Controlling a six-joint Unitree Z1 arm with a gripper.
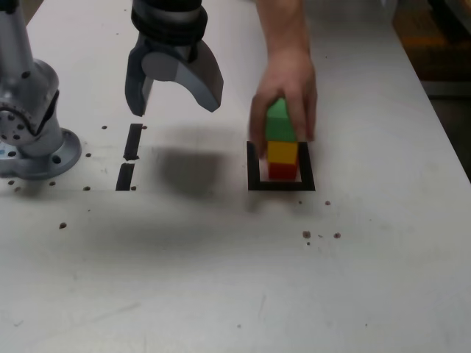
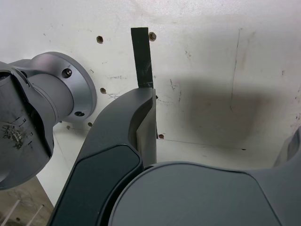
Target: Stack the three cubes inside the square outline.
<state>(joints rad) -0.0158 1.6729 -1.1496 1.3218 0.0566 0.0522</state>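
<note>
Three cubes (image 1: 282, 147) stand stacked inside the square outline (image 1: 254, 173), a person's hand (image 1: 285, 88) around them — we keep our jaws wide, empty, clear — well apart.

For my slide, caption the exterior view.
A person's hand grips the green-yellow-red cube stack inside the square outline while the robot's open hand hangs apart.

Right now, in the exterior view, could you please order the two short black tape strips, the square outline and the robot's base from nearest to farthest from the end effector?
From the end effector, which hangs open above the table:
1. Two short black tape strips, just below it, toward the view's left.
2. Robot's base and square outline around the cube stack: on opposite sides, too close to call.
</note>
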